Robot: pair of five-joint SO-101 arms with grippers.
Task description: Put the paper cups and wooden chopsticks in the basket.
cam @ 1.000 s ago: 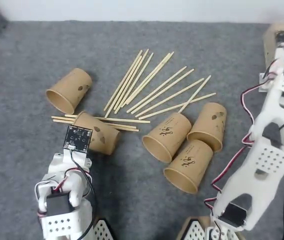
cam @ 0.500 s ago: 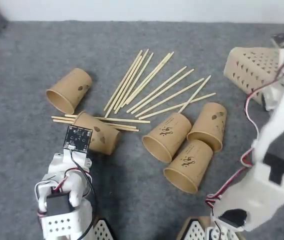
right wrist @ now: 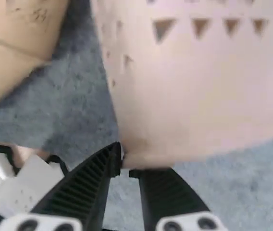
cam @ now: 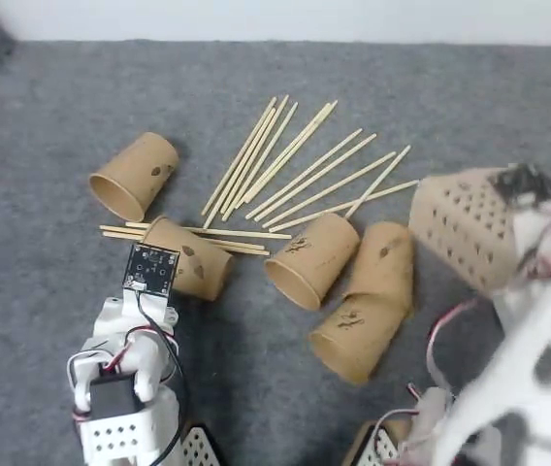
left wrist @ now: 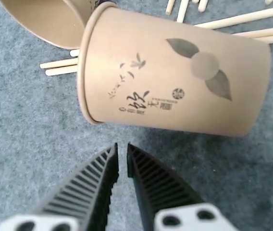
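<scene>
- The step in hand looks like getting the basket (cam: 465, 228) in among the goods. Nothing is inside it yet, so I'd call the task barely begun.
- The right gripper (right wrist: 125, 166) is pinched tight on one edge of the basket, with a finger on either face of the wall.
- The basket is tipped over at the right of the grey mat (cam: 52, 116), a pierced wall uppermost, touching the three cups (cam: 358, 335) clustered there. I cannot tell from above which end is its mouth.
- Those cups lie on their sides. Where a mouth shows it opens toward the arms' side, with the bases toward the basket.
- The left gripper (left wrist: 122, 150) hovers low with its fingers all but together and nothing between them. It is just short of the nearest cup (left wrist: 175, 72), whose long axis runs straight across the line of the fingers.
- The chopsticks (cam: 295, 165) fan out beyond the cups, their long axes slanting from near-left to far-right. A few lie almost level beside that nearest cup.
- Next, I'd guess, the basket wants setting upright — or mouth-on to the cups — and the left fingers must spread wide to take a rim.
</scene>
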